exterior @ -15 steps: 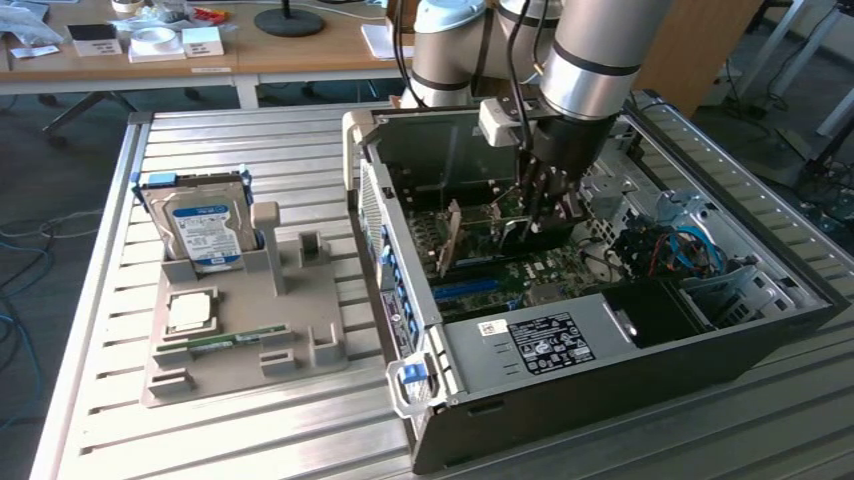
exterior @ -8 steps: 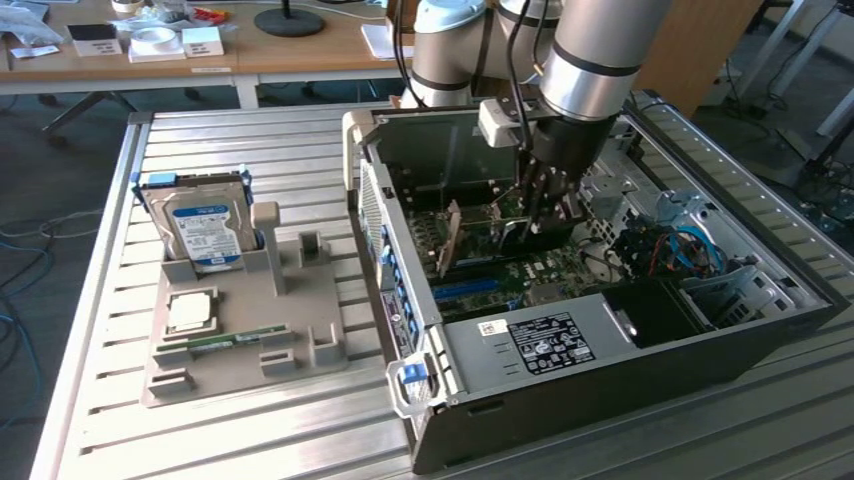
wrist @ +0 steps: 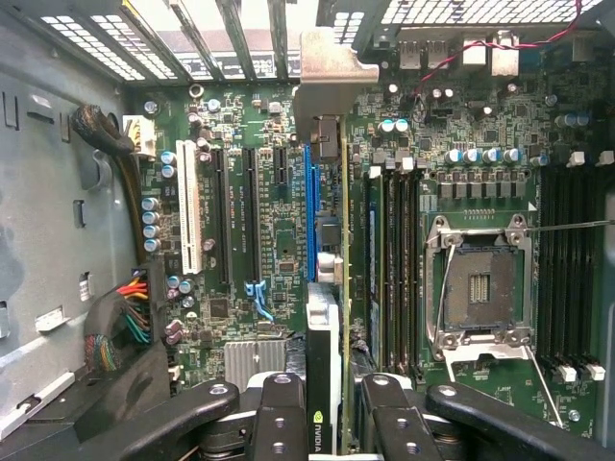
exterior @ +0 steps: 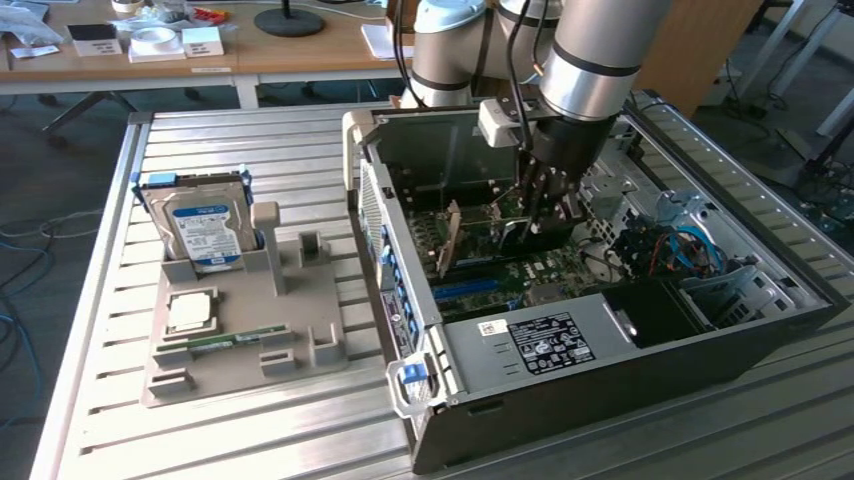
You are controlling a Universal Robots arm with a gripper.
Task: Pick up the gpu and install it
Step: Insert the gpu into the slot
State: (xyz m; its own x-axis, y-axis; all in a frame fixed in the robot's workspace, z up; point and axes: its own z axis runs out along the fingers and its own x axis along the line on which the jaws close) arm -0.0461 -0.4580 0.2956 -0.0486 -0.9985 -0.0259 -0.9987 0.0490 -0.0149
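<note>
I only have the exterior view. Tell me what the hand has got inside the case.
Observer: On the wrist view, the hand is closed on the gpu, which shows edge-on.
Operator: Say how it lines up.
Observer: Its edge runs parallel to the long blue slot, close beside it. I cannot tell whether it is seated.
Operator: Name something else down there.
Observer: The processor socket stands empty.
</note>
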